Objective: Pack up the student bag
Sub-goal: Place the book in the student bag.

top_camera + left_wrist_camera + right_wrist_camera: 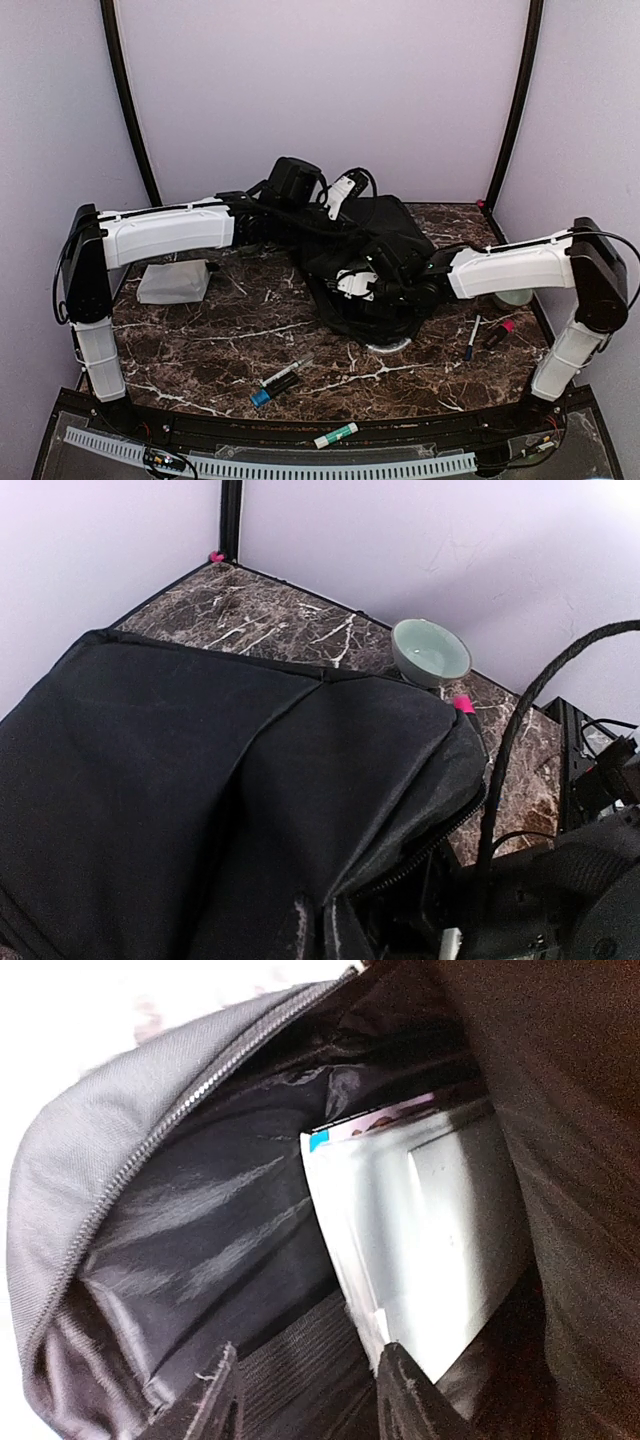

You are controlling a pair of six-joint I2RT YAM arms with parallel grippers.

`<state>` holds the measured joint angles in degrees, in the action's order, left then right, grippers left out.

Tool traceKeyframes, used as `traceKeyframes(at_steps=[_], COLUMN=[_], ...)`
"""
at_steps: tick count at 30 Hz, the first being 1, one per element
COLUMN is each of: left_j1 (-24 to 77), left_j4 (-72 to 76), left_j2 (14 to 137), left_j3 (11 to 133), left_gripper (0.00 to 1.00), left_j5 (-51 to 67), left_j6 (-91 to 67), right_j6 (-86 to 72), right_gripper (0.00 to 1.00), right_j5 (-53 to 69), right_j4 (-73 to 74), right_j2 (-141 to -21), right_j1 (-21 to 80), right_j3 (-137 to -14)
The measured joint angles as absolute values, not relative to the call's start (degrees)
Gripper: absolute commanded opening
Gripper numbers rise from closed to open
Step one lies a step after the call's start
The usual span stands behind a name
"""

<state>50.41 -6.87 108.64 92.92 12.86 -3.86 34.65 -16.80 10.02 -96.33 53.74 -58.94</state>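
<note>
The bag (pixel 385 235) lies slumped at the middle-back of the tabletop (pixel 230 340), its zipped mouth gaping toward the right arm. The left arm (pixel 165 230) reaches level from its base across to the bag's far left side. The right arm (pixel 510 270) stretches leftward and low, its wrist buried in the opening. The left gripper (pixel 318 935) is clenched on a fold of bag fabric beside the zipper. The right gripper (pixel 305 1400) is inside the bag, its fingers spread and holding nothing. A white flat object (pixel 440 1230) stands against the lining just beyond it.
</note>
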Motion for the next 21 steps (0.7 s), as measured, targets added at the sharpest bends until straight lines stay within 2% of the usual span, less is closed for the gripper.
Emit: traceKeyframes(at_steps=[1, 2, 5, 14, 21], left_j1=[50.52, 50.76, 51.29, 51.33, 48.64], left_j4=[-7.53, -8.23, -10.48, -21.12, -26.26], left_j2=[108.64, 108.64, 108.64, 104.79, 95.64], left_j3=[93.62, 94.26, 95.88, 92.62, 83.70], left_gripper=[0.27, 0.37, 0.47, 0.53, 0.57], left_j5=[13.08, 13.37, 13.72, 10.72, 3.51], left_j6=[-3.68, -3.46, -2.33, 2.37, 1.30], right_j6=[34.00, 33.19, 31.55, 30.11, 30.61], right_gripper=[0.48, 0.48, 0.49, 0.52, 0.47], right_j5=[-15.20, -13.04, -5.76, 16.97, 28.21], right_j4=[11.99, 14.39, 20.51, 26.57, 27.83], right_j2=[-94.74, -92.84, -87.68, -76.20, -79.05], right_j1=[53.74, 53.74, 53.76, 51.35, 47.42], right_j3=[-58.67, -58.43, -58.33, -54.61, -54.61])
